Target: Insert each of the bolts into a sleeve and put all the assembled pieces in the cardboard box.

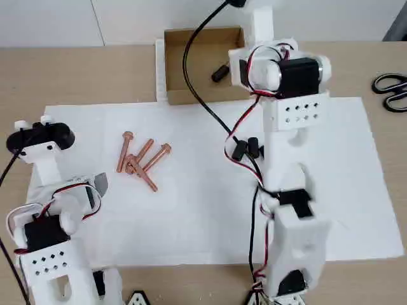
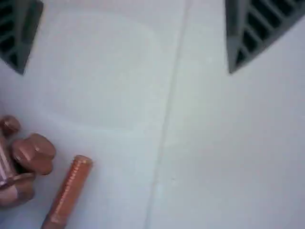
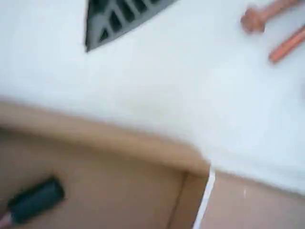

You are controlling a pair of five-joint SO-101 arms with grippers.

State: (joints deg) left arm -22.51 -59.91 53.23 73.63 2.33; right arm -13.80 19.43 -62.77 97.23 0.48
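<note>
Several copper bolts (image 1: 143, 159) lie in a loose heap on the white sheet (image 1: 191, 222); their heads and one shaft (image 2: 66, 193) show in the left wrist view. My left gripper (image 2: 126, 71) hangs open over the sheet beside them, holding nothing. The cardboard box (image 1: 184, 44) stands at the back. Inside it lies a black sleeve (image 3: 35, 200) with a copper end sticking out. My right arm (image 1: 280, 73) is at the box's near right corner. One finger (image 3: 119, 16) shows above the sheet, with nothing held. Two bolts (image 3: 267, 19) lie farther off.
Two small black cylinders (image 1: 245, 149), apparently sleeves, lie by the right arm's cables. Scissors (image 1: 391, 89) rest on the bare table at the far right. The box's near wall (image 3: 95, 138) rises between the sheet and the box floor.
</note>
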